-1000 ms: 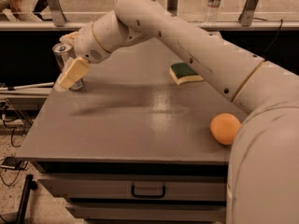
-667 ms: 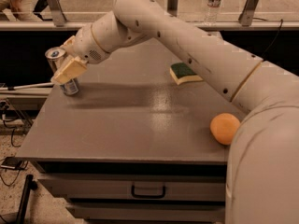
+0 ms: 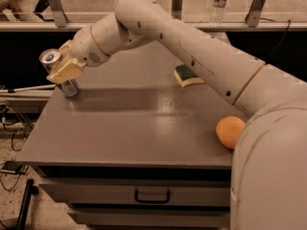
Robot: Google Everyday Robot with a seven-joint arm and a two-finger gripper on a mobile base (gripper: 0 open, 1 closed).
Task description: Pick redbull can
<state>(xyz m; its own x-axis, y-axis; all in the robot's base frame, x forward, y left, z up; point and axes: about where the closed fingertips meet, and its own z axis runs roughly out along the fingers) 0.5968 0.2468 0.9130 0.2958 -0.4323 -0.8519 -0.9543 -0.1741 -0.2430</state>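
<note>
The redbull can [image 3: 70,86] is a slim silver and dark-blue can with a shiny top [image 3: 50,57]. It stands at the far left edge of the grey table [image 3: 139,123], leaning a little to the left. My gripper [image 3: 64,70] is at the can's middle. Its cream fingers [image 3: 66,71] are closed around the can and hide most of its body. The can's base is at the table top or just above it; I cannot tell which.
A yellow and green sponge [image 3: 188,75] lies at the back middle of the table. An orange [image 3: 230,131] sits at the right, next to my arm. A clear water bottle [image 3: 219,3] stands on the ledge behind. The table's left edge is right beside the can.
The gripper and the can have moved together to the left, toward the table's left edge. The can's top now leans further left.
</note>
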